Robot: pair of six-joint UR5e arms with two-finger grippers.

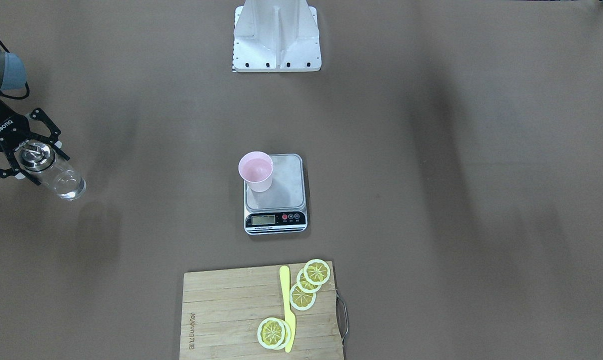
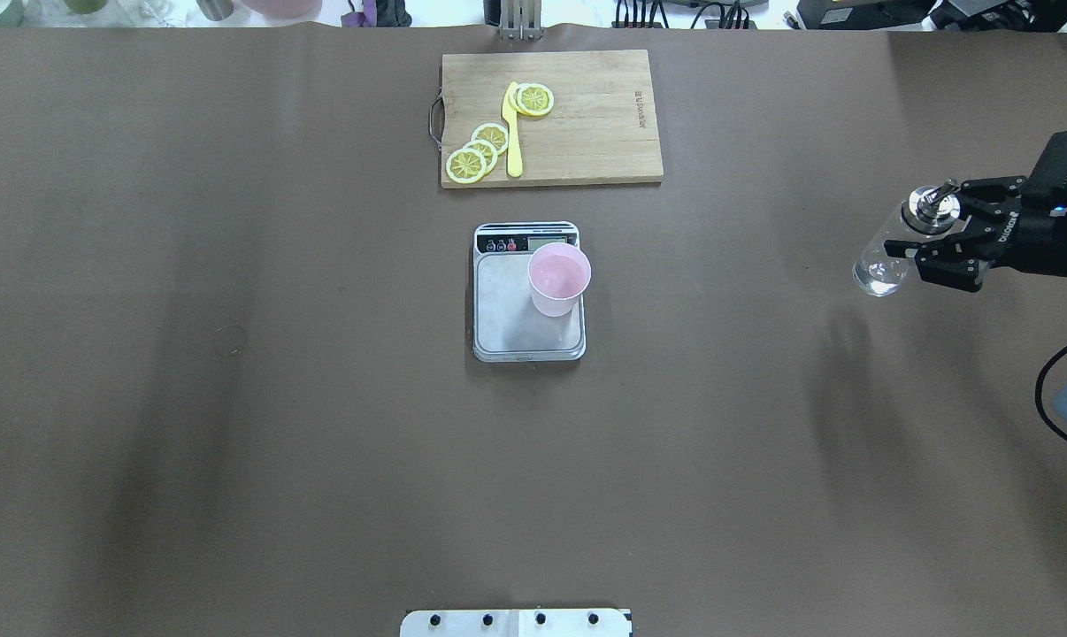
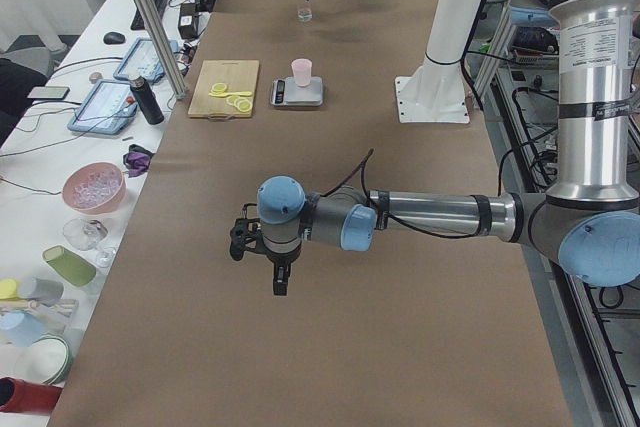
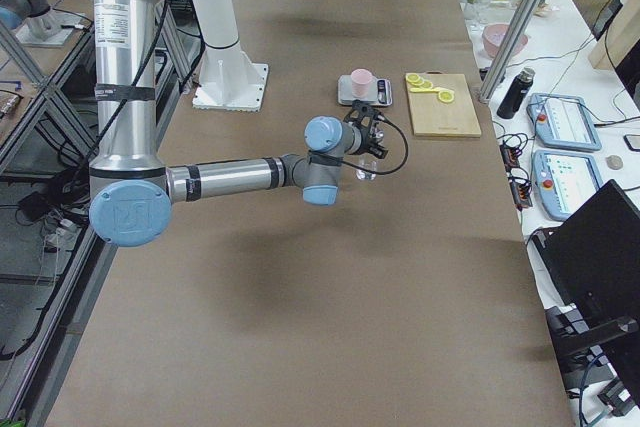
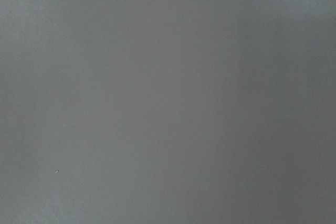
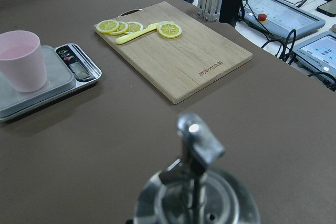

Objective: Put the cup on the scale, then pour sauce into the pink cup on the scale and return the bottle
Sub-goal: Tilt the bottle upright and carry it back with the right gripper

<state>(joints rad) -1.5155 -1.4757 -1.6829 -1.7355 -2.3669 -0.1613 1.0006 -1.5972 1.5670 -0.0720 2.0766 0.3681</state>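
Observation:
The pink cup (image 1: 256,171) stands upright on the scale (image 1: 284,197), at the platform corner away from the display; it also shows in the overhead view (image 2: 558,279) on the scale (image 2: 507,314). The transparent bottle (image 1: 64,177) with its metal cap is held tilted above the table far out on my right side, a little clear sauce (image 1: 72,189) in its base. My right gripper (image 1: 35,159) reaches in from the side and is shut on the bottle (image 2: 878,265) just under the cap. The right wrist view looks down over the cap and spout (image 6: 197,145). My left gripper (image 3: 279,285) hangs over bare table, and I cannot tell whether it is open or shut.
A wooden cutting board (image 2: 587,133) with lemon slices and a yellow knife (image 2: 513,133) lies beyond the scale. The robot's white base (image 1: 276,45) stands on my side of the table. Tablets and clutter sit on the side bench (image 6: 283,17).

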